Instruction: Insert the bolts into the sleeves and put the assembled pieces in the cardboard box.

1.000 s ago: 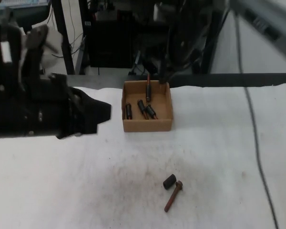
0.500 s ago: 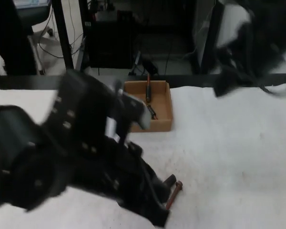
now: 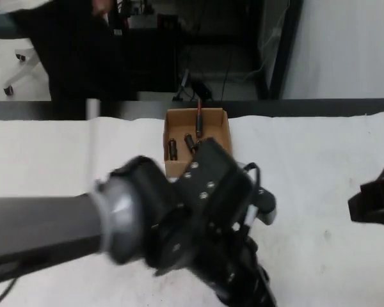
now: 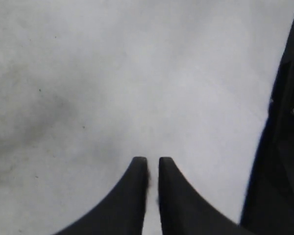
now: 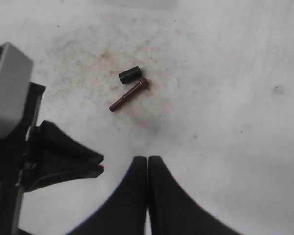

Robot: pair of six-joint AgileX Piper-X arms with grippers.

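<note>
We've got a white cloth covering the whole bench, with a black strip along its far edge. It's smudged with a grubby brownish patch. Behind it the room is mostly dark rack frames, a plain white wall on the right, and the pale base of an office chair on the grey floor at far left.

The big black left arm stretches in low from the left across the foreground, hiding the near middle of the cloth. The small brown open-top cardboard box sits near the far edge, with a few dark sleeved bolts inside and one leaning on the back rim.

The left gripper hangs over bare cloth, tips almost together with just a sliver between, holding nothing. The right gripper has its fingers pressed together, empty too.

Beyond it the rusty reddish loose bolt lies flat on the stained cloth, and the short black cylindrical sleeve sits right by its head.
</note>
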